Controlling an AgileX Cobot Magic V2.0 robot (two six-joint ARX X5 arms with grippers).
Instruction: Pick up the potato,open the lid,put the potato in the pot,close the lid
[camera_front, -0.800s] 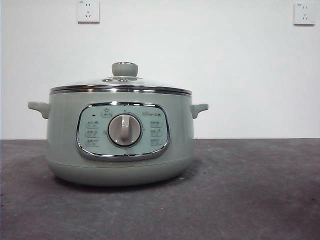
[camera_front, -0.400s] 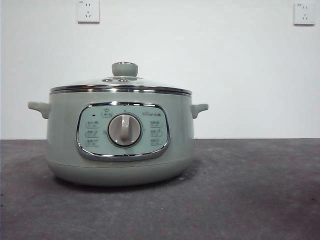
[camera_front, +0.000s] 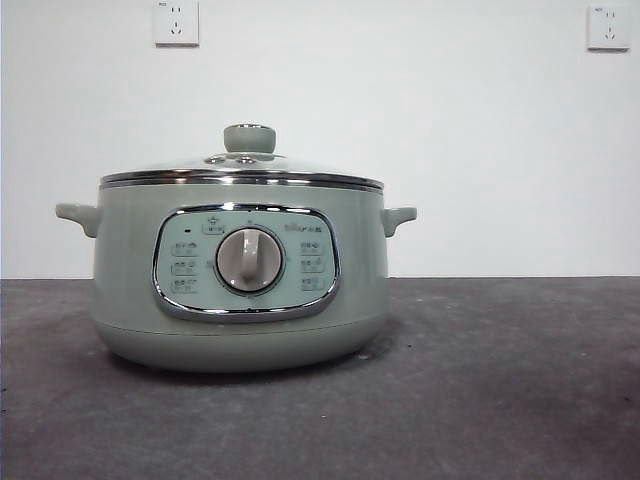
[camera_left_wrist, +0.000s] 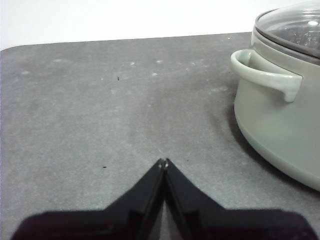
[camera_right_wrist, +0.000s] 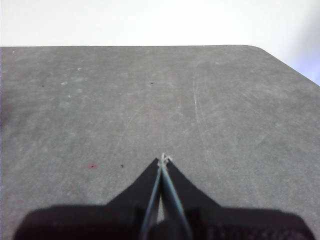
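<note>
From my station: left gripper (camera_left_wrist: 164, 161) has its jaws pressed together tip to tip, clenched on nothing, hanging above bare grey table (camera_left_wrist: 100, 100). Right gripper (camera_right_wrist: 163, 159) reads the same, jaws closed w/ only a hairline seam between them, nothing in the grasp, over open tabletop near a rounded table corner.

Outward from left gripper: the pot (camera_left_wrist: 280, 115) stands near it, off to one side, not touching. I see one side handle (camera_left_wrist: 265, 75) facing this cam. The lid (camera_left_wrist: 292, 25) is seated on the pot, chrome rim flush on the pot's edge, glass showing reflections.

Front cam: pot (camera_front: 240, 270) upright on the table, left of centre, control panel (camera_front: 246, 262) w/ chrome frame and round dial (camera_front: 248, 260) facing me. Lid (camera_front: 240, 170) closed on top, sage knob (camera_front: 249, 138) upright at centre. Both handles visible, one per side. Neither arm shows in this view.

Potato: I cannot locate it in any cam; the glass is too reflective to read the pot's interior.

Background: white wall, two sockets (camera_front: 176, 22) up high.
</note>
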